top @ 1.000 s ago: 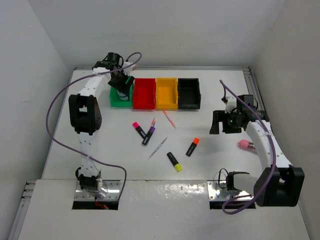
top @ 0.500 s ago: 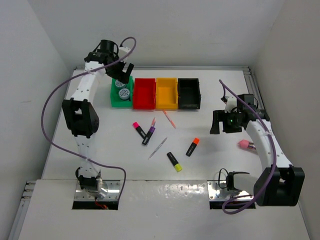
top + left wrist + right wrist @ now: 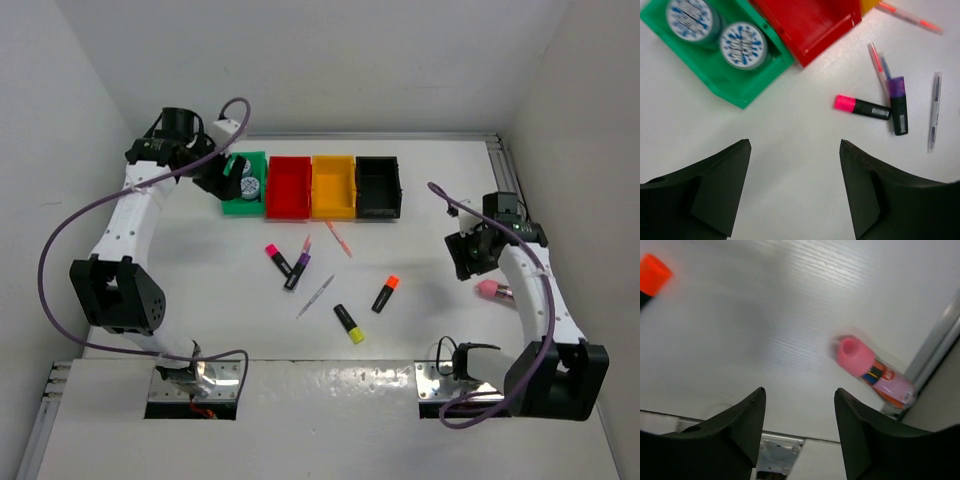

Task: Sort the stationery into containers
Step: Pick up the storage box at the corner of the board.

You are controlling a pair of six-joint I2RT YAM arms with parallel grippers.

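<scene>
Two blue-white rolls (image 3: 744, 44) lie in the green bin (image 3: 730, 92), beside the red bin (image 3: 288, 187), yellow-orange bin (image 3: 334, 187) and black bin (image 3: 378, 186). My left gripper (image 3: 214, 177) is open and empty just left of the green bin (image 3: 232, 205). On the table lie pink-capped (image 3: 277, 259), purple-capped (image 3: 297, 270), orange-capped (image 3: 386, 293) and yellow-capped (image 3: 349, 323) highlighters, pink pens (image 3: 338, 238) and a grey pen (image 3: 316, 296). My right gripper (image 3: 468, 255) is open and empty, left of the small pink block (image 3: 875, 372), a stick-shaped thing with a pink cap.
A metal rail (image 3: 505, 180) runs along the table's right edge, close behind the pink block (image 3: 492, 290). White walls enclose the table on the left, back and right. The left arm's purple cable (image 3: 90, 215) loops over the table's left side.
My left gripper has let go of the second roll in the green bin and drawn back to the left. My right gripper has shifted right toward the pink block.
</scene>
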